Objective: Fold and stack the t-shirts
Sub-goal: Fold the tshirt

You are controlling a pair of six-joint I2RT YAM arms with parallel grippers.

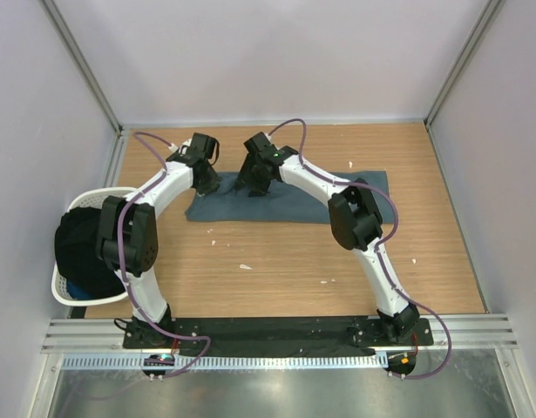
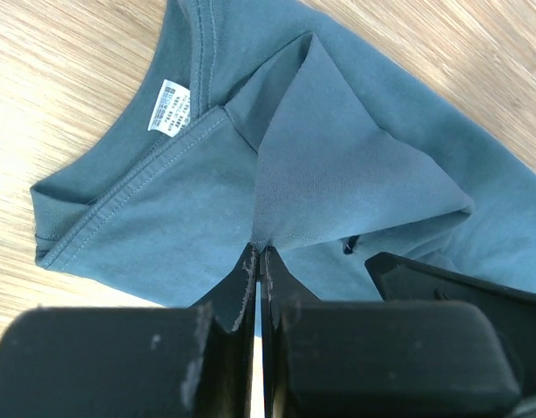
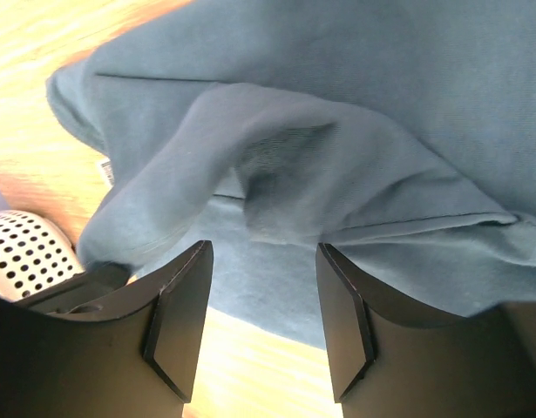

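Note:
A slate blue-grey t-shirt (image 1: 294,198) lies folded into a long strip across the far middle of the table. In the left wrist view its collar and white neck label (image 2: 169,106) show. My left gripper (image 1: 205,181) is at the shirt's left end, shut on a pinch of the cloth (image 2: 337,174) that rises in a peak from the fingertips (image 2: 258,254). My right gripper (image 1: 254,185) hovers open over the shirt just right of it; a raised fold of shirt (image 3: 276,165) lies beyond its fingers (image 3: 182,296), with nothing between them.
A white perforated laundry basket (image 1: 69,287) stands at the left edge holding dark clothes (image 1: 76,248). Small white scraps (image 1: 245,266) lie on the wooden table (image 1: 276,270). Walls enclose three sides.

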